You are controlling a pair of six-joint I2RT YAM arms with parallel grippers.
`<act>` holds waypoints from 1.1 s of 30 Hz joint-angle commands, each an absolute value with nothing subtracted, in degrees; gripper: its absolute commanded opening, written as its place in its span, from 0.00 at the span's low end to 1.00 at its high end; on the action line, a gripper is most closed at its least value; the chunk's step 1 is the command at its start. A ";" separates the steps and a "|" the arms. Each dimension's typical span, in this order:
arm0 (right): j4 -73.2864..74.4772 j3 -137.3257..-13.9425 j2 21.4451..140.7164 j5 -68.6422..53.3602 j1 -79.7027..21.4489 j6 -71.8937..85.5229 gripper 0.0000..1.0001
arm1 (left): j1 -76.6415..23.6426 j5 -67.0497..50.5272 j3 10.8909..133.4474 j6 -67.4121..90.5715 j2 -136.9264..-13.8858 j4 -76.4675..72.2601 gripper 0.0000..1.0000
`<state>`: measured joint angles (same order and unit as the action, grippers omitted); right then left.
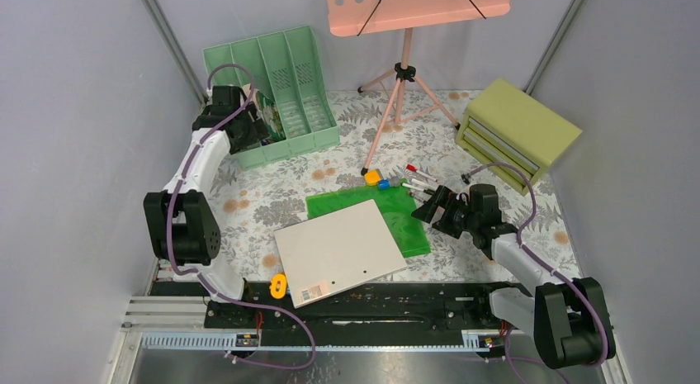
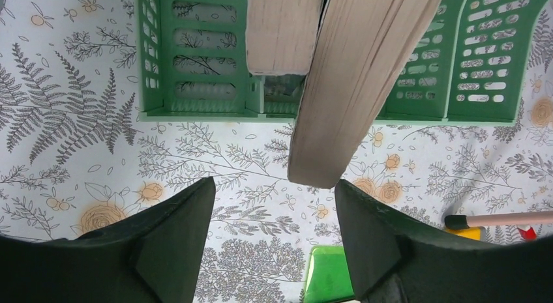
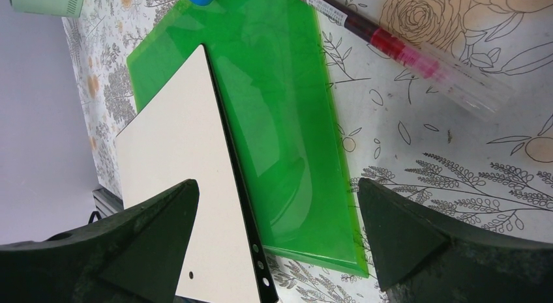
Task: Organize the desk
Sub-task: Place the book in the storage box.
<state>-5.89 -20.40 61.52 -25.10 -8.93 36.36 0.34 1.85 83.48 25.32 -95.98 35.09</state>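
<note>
Pale-edged books (image 2: 352,75) sit in green slotted rack (image 2: 195,55); white binder (image 1: 338,248), green plastic folder (image 1: 410,223), clear pens (image 1: 421,179) left on fern-print desk (image 1: 272,194); L gripper (image 2: 274,186) & R gripper (image 3: 277,184) spread.

2 books (image 2: 365,75) w/ tops cut off, l. wrist view; green folder (image 1: 409,223) partly under white board (image 1: 338,248)

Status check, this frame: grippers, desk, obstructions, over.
Left gripper open at file rack, book just ahead. Right gripper open above green folder. Desk untidy: white binder, pens loose. No obstruction seen.
</note>
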 commanded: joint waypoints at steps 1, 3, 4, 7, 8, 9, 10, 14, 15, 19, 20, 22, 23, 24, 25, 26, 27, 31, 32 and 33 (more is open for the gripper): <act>-7.12 -22.71 61.82 -26.24 -8.54 36.45 1.00 | 0.35 3.08 84.04 24.55 -96.40 33.48 0.67; -7.12 -22.67 61.76 -26.17 -8.50 36.44 0.99 | 0.35 2.71 85.06 24.82 -97.71 33.38 0.66; -7.12 -22.68 61.73 -26.11 -8.45 36.43 0.99 | 0.33 2.65 85.71 24.82 -98.32 33.40 0.65; -7.12 -22.63 61.74 -26.06 -8.44 36.45 0.99 | 0.35 2.47 87.77 24.63 -100.06 33.40 0.58; -7.12 -22.64 61.79 -26.14 -8.44 36.46 0.99 | 0.33 2.46 88.47 24.55 -100.43 33.39 0.56; -7.12 -22.67 61.91 -26.11 -8.38 36.46 0.99 | 0.27 2.46 89.12 24.48 -100.73 33.35 0.53; -7.12 -22.75 62.01 -26.21 -8.39 36.44 0.99 | 0.34 2.46 89.77 24.33 -101.03 33.39 0.50; -7.12 -22.94 62.62 -26.36 -8.35 36.46 0.99 | 0.31 2.15 91.67 23.93 -101.46 33.40 0.34; -7.16 -22.94 62.62 -26.30 -8.35 36.46 1.00 | 0.29 1.99 92.08 23.83 -101.43 33.40 0.30; -7.12 -23.03 62.89 -26.43 -8.32 36.40 0.99 | 0.32 2.14 94.15 23.81 -101.35 33.47 0.13; -7.12 -23.03 62.93 -26.40 -8.32 36.46 0.99 | 0.29 2.19 94.66 23.94 -101.33 33.50 0.09; -7.12 -23.07 62.98 -26.30 -8.31 36.54 0.99 | 0.33 2.28 95.94 24.21 -101.33 33.49 0.06; -7.12 -23.11 63.09 -26.20 -8.27 36.56 0.99 | 0.35 2.36 96.50 24.32 -101.36 33.53 0.06; -7.12 -23.11 63.10 -26.26 -8.32 36.55 0.99 | 0.32 2.56 97.03 24.54 -101.42 33.49 0.04; -7.12 -23.16 63.24 -26.20 -8.27 36.56 1.00 | 0.33 2.69 97.42 24.74 -101.45 33.49 0.04; -7.12 -23.20 63.30 -26.26 -8.33 36.50 1.00 | 0.35 2.84 97.80 24.92 -101.55 33.49 0.03; -7.12 -23.20 63.35 -26.25 -8.27 36.55 0.99 | 0.30 2.89 98.16 25.10 -101.56 33.45 0.02; -7.12 -23.29 63.58 -26.30 -8.26 36.51 0.99 | 0.32 3.48 99.31 25.83 -101.77 34.11 0.00; -7.12 -23.29 63.58 -26.37 -8.31 36.54 0.99 | 0.27 3.70 99.50 25.89 -101.78 34.27 0.00; -7.08 -23.30 63.66 -26.38 -8.27 36.53 0.99 | 0.30 4.02 99.76 25.92 -101.91 34.51 0.00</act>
